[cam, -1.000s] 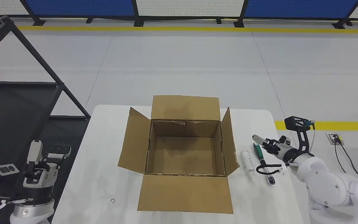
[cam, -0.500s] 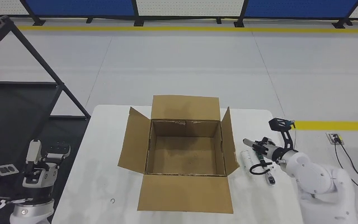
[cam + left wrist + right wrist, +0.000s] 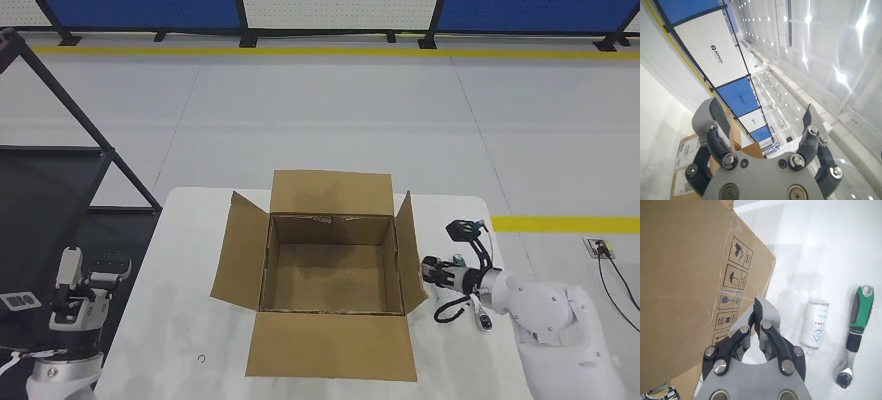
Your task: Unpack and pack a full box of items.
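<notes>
An open cardboard box (image 3: 333,275) stands at the table's middle, its inside bare and its flaps spread. My right gripper (image 3: 430,270) (image 3: 757,306) is shut, its tips against the outer face of the box's right flap (image 3: 696,275); I cannot tell whether it pinches the flap's edge. A white bottle (image 3: 814,325) and a green-handled ratchet (image 3: 857,332) (image 3: 483,320) lie on the table beside that flap. My left gripper (image 3: 761,108) (image 3: 75,280) is open with nothing in it, off the table's left side, pointing up.
The white table (image 3: 190,300) has bare room to the left of the box. A small dark ring (image 3: 201,360) lies near the front left. A black frame (image 3: 90,140) stands beyond the table's left end. The same cardboard box shows behind the left gripper.
My right arm has moved left from the table's right end, past the ratchet and bottle, up to the box's right flap. The left arm has barely shifted.
</notes>
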Robot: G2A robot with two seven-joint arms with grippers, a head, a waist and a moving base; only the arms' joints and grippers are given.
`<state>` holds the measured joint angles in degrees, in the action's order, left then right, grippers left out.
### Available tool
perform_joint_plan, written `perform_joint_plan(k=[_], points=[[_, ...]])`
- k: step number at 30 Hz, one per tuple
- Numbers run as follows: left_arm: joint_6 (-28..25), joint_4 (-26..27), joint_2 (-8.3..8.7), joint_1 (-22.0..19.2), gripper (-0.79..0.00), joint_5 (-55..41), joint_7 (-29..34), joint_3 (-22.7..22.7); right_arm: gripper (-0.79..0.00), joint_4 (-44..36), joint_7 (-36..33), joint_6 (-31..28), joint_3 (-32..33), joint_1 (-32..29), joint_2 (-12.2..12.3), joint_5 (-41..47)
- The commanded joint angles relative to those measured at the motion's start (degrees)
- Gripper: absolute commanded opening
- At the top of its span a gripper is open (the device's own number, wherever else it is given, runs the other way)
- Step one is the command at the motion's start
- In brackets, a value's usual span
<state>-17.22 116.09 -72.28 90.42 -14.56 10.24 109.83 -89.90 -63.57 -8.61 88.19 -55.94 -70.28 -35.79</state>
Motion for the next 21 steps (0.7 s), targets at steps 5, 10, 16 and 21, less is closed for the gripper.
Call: perform_joint_plan(k=[5, 10, 16, 21], points=[[0.0, 0.0, -0.03, -0.1, 0.000, 0.4, -0.2, -0.1, -0.785, 1.6, 1.2, -1.1, -2.5, 0.7, 0.1, 2.1], [0.0, -0.1, -0.06, 0.0, 0.000, 0.6, -0.4, 0.1, -0.785, 3.0, 2.2, -2.2, -4.5, 1.7, 0.2, 3.5], [-0.1, 0.0, -0.12, 0.4, 0.000, 0.5, -0.8, 0.3, -0.785, 4.5, 2.5, -3.3, -6.7, 3.0, 0.2, 5.2], [-0.2, 0.0, -0.17, 0.6, 0.000, 0.6, -1.0, 0.5, -0.785, 5.4, 2.8, -3.9, -8.1, 3.9, 0.4, 6.4]])
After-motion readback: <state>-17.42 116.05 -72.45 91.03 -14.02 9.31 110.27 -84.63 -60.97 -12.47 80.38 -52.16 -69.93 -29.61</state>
